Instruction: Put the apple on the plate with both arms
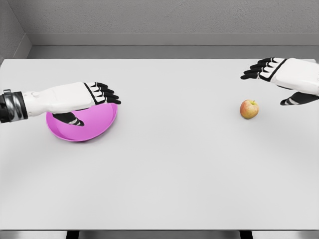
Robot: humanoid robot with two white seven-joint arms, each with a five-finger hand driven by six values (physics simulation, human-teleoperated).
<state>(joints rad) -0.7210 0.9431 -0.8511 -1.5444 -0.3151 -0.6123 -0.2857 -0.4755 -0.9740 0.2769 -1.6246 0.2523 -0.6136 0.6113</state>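
head view: apple sits on the white table, well apart from the magenta plate; being round, it could roll off if nudged off-centre. right hand hovers near the apple, fingers spread, empty; left hand is over the plate, fingers loosely extended, holding nothing.
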